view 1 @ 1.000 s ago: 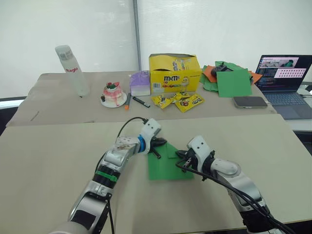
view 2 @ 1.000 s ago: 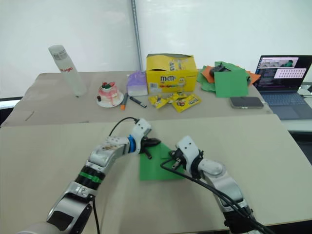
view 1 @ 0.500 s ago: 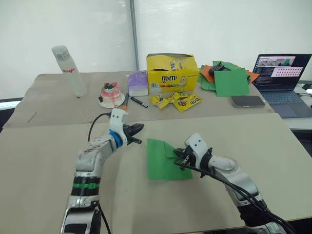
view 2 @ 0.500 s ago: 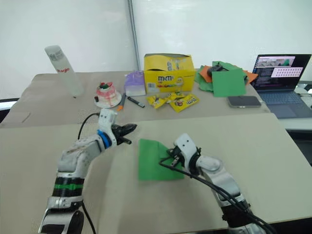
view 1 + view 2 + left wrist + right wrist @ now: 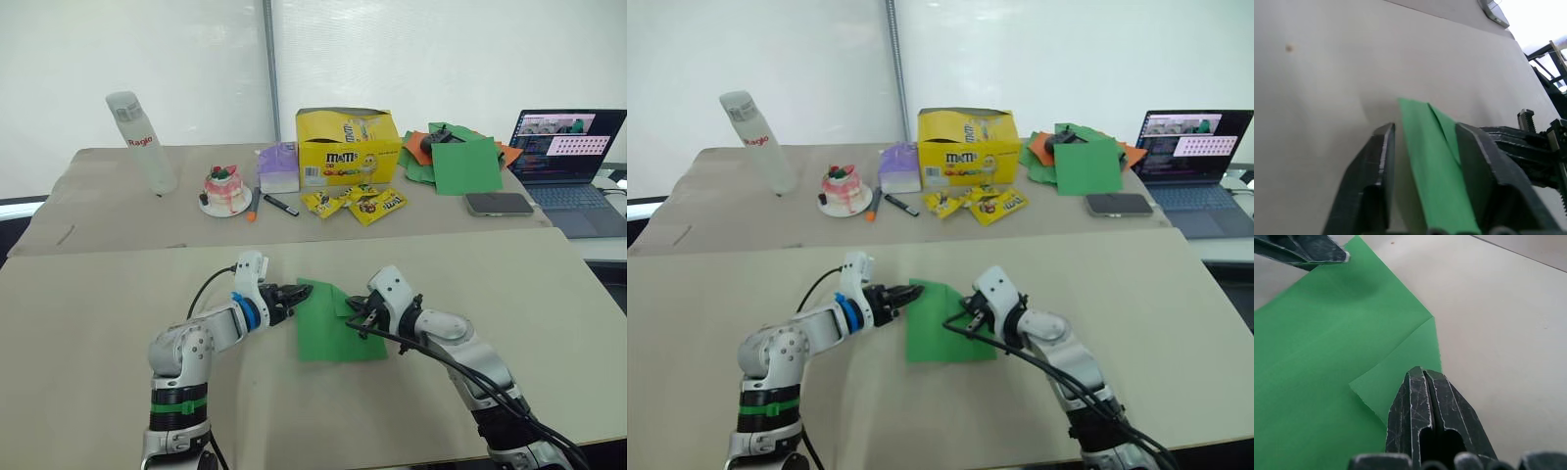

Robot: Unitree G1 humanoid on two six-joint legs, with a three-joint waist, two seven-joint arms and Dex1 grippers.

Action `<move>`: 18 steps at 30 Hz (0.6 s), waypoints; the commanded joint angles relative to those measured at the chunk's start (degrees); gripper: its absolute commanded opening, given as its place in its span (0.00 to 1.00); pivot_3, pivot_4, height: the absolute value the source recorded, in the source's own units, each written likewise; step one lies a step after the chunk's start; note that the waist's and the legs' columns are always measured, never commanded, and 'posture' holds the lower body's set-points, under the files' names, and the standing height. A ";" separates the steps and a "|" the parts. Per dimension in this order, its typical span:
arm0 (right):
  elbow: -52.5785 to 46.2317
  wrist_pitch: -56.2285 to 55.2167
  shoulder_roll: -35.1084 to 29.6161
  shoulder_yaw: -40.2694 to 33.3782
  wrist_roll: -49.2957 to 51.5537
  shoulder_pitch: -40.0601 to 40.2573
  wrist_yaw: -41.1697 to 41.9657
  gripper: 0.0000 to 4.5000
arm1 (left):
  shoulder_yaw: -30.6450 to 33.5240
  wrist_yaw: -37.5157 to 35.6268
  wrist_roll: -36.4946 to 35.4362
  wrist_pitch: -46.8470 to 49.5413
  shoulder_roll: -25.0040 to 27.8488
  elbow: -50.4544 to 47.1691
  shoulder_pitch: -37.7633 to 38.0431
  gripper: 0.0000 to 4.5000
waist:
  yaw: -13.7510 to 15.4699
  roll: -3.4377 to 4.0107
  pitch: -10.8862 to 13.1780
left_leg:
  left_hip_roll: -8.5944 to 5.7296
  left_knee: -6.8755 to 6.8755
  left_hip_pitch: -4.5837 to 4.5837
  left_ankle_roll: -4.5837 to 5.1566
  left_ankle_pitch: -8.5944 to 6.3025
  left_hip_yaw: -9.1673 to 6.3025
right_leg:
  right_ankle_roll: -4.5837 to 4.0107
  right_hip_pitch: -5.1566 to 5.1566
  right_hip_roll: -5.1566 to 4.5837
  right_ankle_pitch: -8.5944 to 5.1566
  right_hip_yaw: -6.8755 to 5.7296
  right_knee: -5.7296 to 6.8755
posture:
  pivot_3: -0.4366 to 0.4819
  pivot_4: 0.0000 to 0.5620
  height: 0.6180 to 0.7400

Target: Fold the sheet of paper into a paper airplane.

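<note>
Sheet of paper flat on near tabletop, lower centre of frame, one far corner already folded in as a small flap. Not yet an airplane; early in the fold.

Left gripper low at the sheet's upper-left corner, fingers parted a moderate way, corner edge lying between them in the wrist view, not yet pinched. Right gripper with fingers pressed together, tips down on the folded flap at the sheet's right side, seemingly pinning it, nothing between them.

Step in hand, by judgement: taking the free far corner to fold it inward to match the first flap.

To do it well:
- Keep right tips pressing so sheet cannot slide or turn.
- Slide lower left finger under the edge, close lightly, thin paper crumples easily.
- Lift little, carry corner toward the centre line, meet first flap's edge without overlap.
- Press crease flat before release.

Clutter on far tabletop well apart, no hindrance.
</note>
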 commanded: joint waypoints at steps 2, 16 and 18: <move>0.19 1.29 -0.02 0.35 -0.28 0.85 -0.24 0.00 | -0.38 0.50 -1.41 -0.57 -1.11 2.04 -1.89 0.05 | 0.01 0.00 0.00 | 0.00 0.00 0.00 0.00 0.00 0.00 | 0.00 0.00 0.00 0.00 0.00 -0.01 | 0.48 0.27 1.00; -6.06 5.91 -1.78 -1.65 5.37 -0.52 3.09 0.00 | -22.96 -21.16 15.27 -26.67 17.13 14.11 -13.72 0.01 | 0.42 0.07 0.07 | -0.05 -0.03 -0.13 -0.01 0.01 -0.05 | -0.01 -0.11 -0.02 0.00 -0.07 -0.09 | 0.48 0.27 1.00; -4.66 4.79 -1.41 -2.01 5.17 -0.10 2.57 0.00 | -27.27 -24.59 19.53 -32.52 18.94 16.07 -15.29 0.01 | 0.47 0.06 0.07 | -0.07 -0.04 -0.15 0.00 0.01 -0.05 | -0.01 -0.12 -0.03 0.00 -0.08 -0.10 | 0.48 0.27 1.00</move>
